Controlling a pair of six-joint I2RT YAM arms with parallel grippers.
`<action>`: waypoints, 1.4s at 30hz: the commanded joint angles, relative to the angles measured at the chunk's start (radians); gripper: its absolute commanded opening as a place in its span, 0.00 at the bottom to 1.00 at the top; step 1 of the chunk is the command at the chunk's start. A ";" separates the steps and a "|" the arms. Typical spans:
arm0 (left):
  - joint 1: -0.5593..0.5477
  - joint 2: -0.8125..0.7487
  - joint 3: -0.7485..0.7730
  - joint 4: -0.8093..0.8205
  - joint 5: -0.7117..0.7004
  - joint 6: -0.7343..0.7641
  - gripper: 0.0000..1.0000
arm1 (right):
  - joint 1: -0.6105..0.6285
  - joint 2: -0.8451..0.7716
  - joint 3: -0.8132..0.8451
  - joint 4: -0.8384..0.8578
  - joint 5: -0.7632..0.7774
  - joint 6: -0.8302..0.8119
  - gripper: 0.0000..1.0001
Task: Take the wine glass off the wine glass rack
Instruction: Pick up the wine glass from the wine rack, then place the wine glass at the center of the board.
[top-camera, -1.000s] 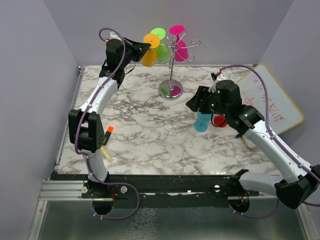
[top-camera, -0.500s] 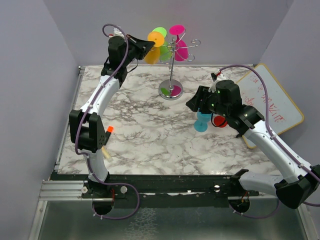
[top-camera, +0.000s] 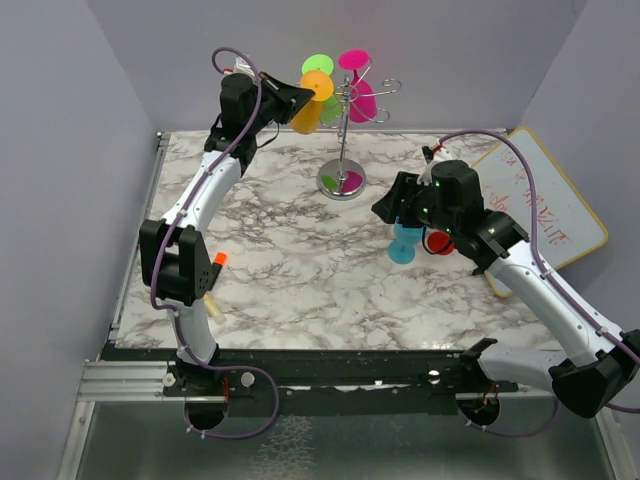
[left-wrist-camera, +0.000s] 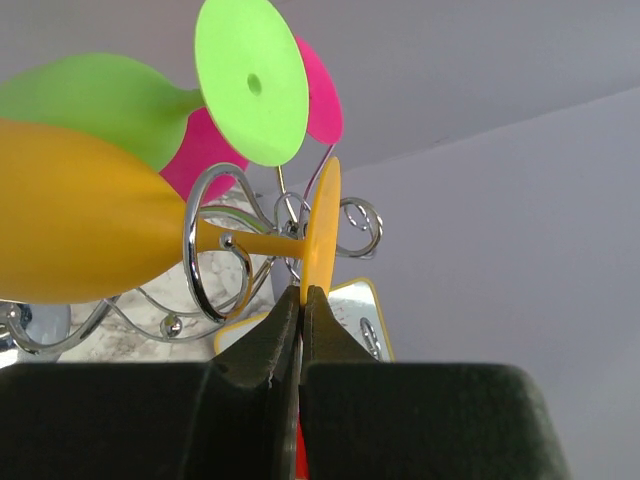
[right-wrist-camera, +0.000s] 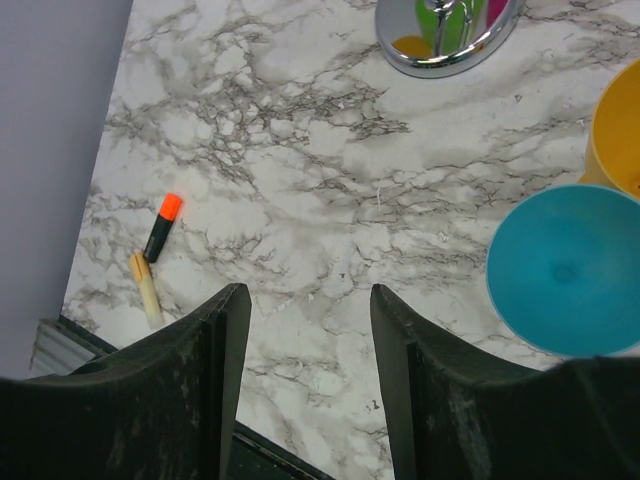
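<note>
Left gripper (left-wrist-camera: 301, 297) clamps orange wine glass (left-wrist-camera: 80, 225) at foot edge.

Left arm (top-camera: 200, 190) stretches high and far, left pincer (left-wrist-camera: 301, 297) pressed shut; right arm (top-camera: 530, 270) bends low at right, right pincer (right-wrist-camera: 305, 300) aimed down, jaws apart.

Pale lilac walls (top-camera: 60, 150), grey-veined marble tabletop (top-camera: 280, 270), whiteboard (top-camera: 560, 215) at right, metal rail (top-camera: 120, 380).

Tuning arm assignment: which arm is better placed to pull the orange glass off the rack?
Left. The left fingers pinch the foot of the orange plastic wine glass, whose stem sits in the silver wire rack. The right fingers stand open over the marble tabletop, away from the rack.
</note>
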 joint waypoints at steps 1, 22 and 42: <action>-0.009 -0.023 0.013 -0.045 0.057 0.053 0.00 | -0.002 -0.017 -0.013 -0.005 0.009 0.019 0.57; -0.007 -0.281 -0.220 -0.024 0.040 0.162 0.00 | -0.003 -0.034 -0.043 0.019 -0.034 0.095 0.57; 0.026 -0.515 -0.598 0.098 0.283 0.301 0.00 | -0.003 -0.057 -0.065 0.078 -0.077 0.129 0.57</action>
